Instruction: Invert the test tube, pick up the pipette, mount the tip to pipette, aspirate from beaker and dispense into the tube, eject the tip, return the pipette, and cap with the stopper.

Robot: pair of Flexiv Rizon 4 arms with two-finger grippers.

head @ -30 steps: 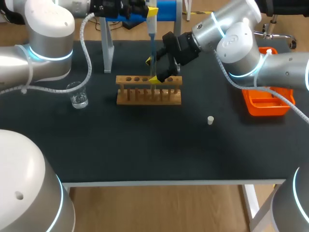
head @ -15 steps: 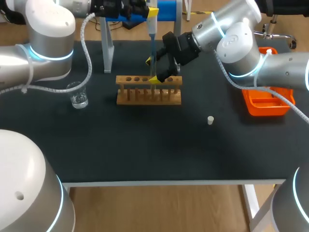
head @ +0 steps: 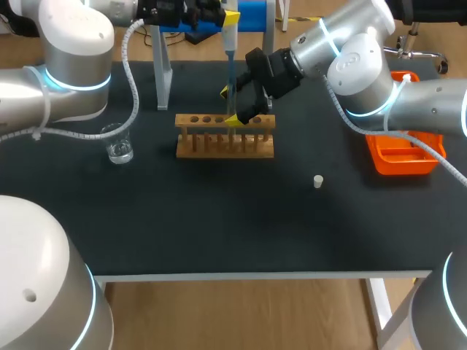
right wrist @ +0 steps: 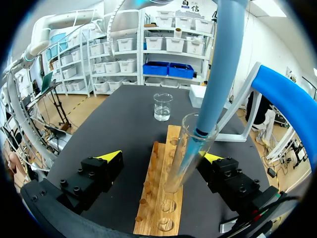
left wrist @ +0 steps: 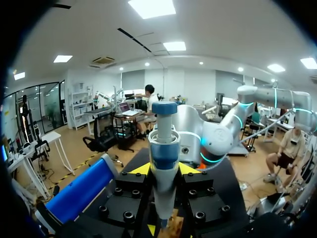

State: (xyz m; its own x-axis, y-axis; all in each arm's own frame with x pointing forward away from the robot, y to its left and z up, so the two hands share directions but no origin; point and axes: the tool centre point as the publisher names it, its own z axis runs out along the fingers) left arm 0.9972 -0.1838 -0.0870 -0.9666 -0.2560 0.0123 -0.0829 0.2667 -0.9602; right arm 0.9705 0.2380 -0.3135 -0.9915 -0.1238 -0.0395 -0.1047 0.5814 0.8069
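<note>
The left end effector (left wrist: 163, 171) is closed on the pipette (left wrist: 162, 148), its two fingers pressed against the body from both sides; it holds the pipette upright above the far side of the counter (head: 219, 219), over the wooden rack (head: 225, 138). The pipette's blue lower end enters the mouth of the test tube (right wrist: 185, 153); the tube stands upright in a hole of the rack, towards the rack's right end. The right end effector (right wrist: 162, 157) is spread wide with the tube between its yellow tips; one finger is just beside the glass and the other is well apart from it, so it grips nothing. The beaker (head: 118, 146) stands on the counter to the left of the rack, apart from it; the small white stopper (head: 318, 181) lies on the counter to the right of the rack and nearer. An orange tray (head: 405, 157) sits at the right edge; a white stand (head: 162, 80) with a blue bar (head: 252, 14) is at the far side behind the rack.
</note>
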